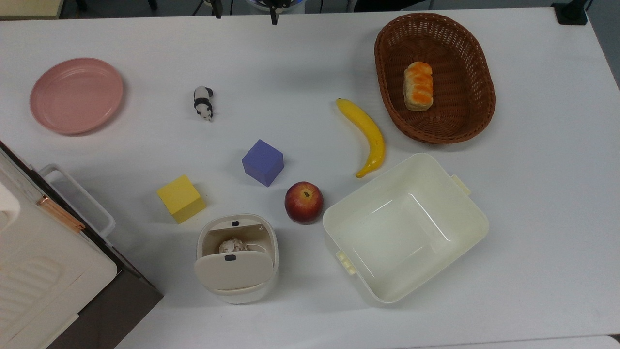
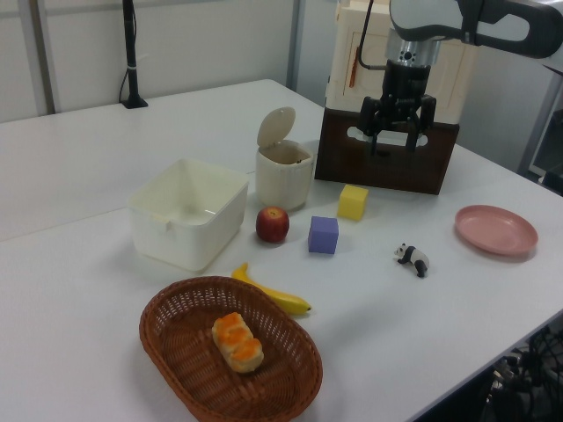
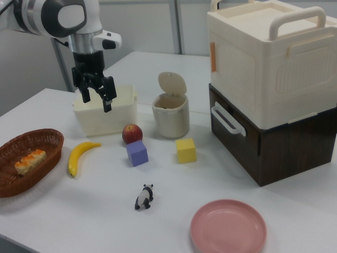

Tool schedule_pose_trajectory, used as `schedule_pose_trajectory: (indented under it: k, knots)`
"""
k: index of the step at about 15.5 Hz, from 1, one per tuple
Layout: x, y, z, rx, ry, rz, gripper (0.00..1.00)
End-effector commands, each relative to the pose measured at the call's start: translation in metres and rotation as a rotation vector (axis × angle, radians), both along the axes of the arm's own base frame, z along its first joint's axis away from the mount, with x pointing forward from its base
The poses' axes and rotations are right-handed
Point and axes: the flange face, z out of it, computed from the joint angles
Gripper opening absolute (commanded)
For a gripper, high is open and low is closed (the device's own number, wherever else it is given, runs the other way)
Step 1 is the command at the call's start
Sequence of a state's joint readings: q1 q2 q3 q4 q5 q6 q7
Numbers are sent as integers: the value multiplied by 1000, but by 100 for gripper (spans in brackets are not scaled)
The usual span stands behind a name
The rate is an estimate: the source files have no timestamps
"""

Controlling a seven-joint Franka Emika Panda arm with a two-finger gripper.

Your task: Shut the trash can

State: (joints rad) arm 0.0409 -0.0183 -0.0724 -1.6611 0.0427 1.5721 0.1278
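Hovering high with fingers spread and empty, the gripper [image 3: 95, 94] sits well apart from the trash can [image 3: 170, 115], which we find beside the apple [image 3: 132, 133], lid [image 3: 172, 84] upright, toward the right view's right and lower
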Motion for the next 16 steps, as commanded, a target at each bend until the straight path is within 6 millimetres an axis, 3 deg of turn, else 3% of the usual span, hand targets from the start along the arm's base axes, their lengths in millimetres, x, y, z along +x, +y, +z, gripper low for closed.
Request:
schedule_pose_trajectory:
  k: [1,16]
  knots:
    - [1,-2,13,26,-31,41,100]
    - [6,1,0,22,-48,50,100]
